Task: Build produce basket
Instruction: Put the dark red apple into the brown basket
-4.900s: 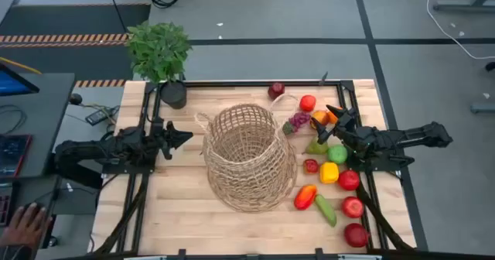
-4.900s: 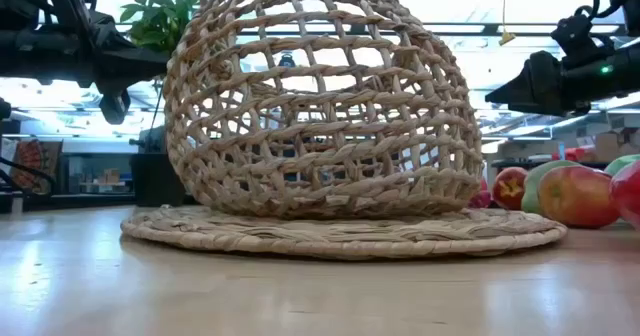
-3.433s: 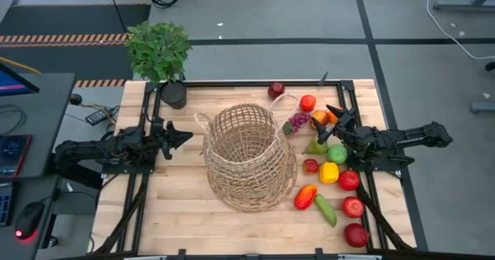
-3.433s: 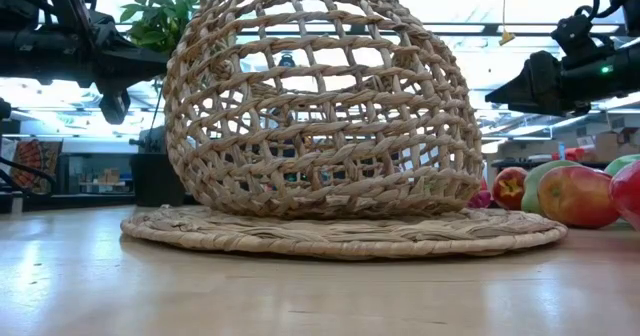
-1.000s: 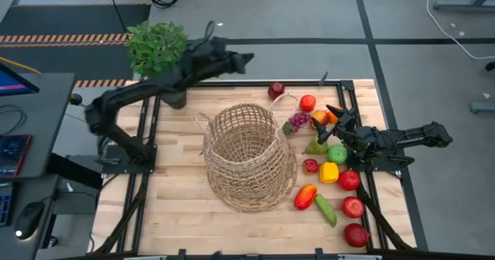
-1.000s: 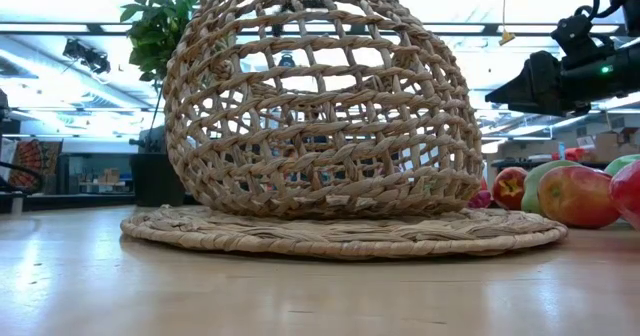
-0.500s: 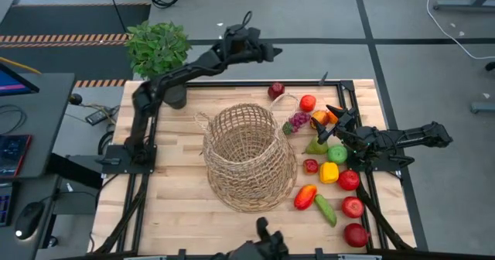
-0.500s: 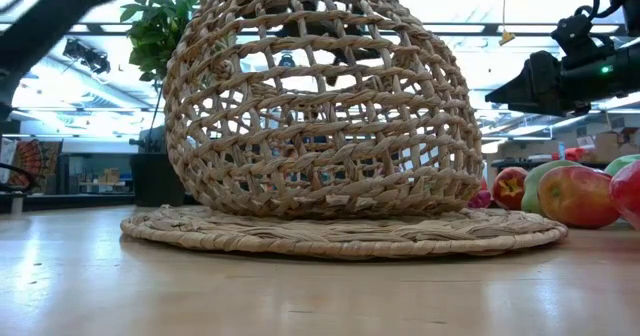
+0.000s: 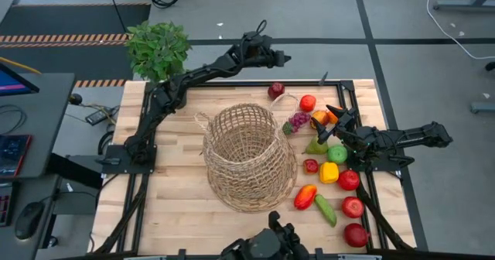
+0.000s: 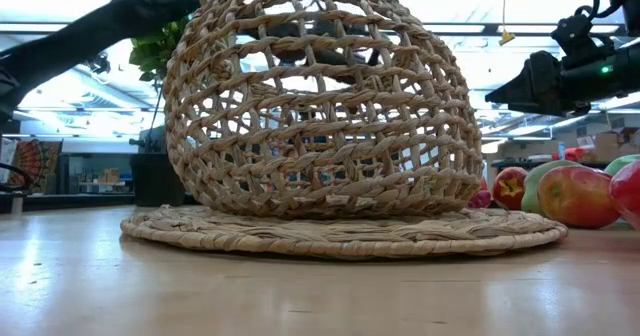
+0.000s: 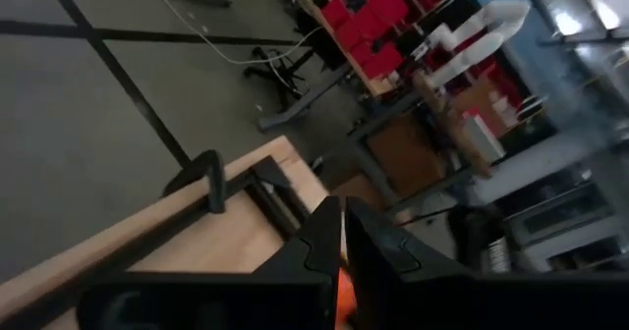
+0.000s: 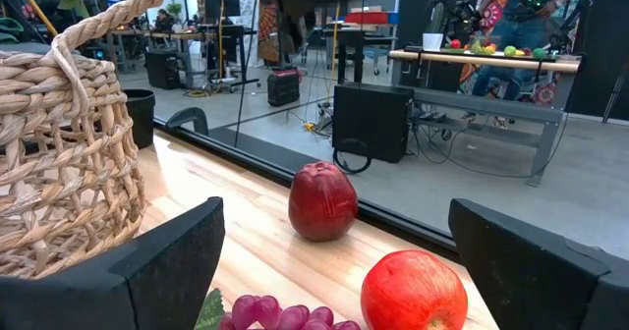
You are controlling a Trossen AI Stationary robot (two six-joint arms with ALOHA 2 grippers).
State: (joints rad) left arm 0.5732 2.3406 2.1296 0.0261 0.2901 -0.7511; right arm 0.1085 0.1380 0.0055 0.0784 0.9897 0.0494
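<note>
left gripper (image 9: 285,58) swung out past table's far edge, basket (image 9: 249,156) screening it in low view

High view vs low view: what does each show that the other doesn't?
Only the high view: the dark red apple near the far edge, grapes, the yellow pepper, the cucumber, and the left gripper, shut, reaching out past the table's far edge.

Only the low view: the room's ceiling lights behind the table, seen through the weave.

Both: the basket, the right gripper, open above the fruit, and red apples at the right side.
</note>
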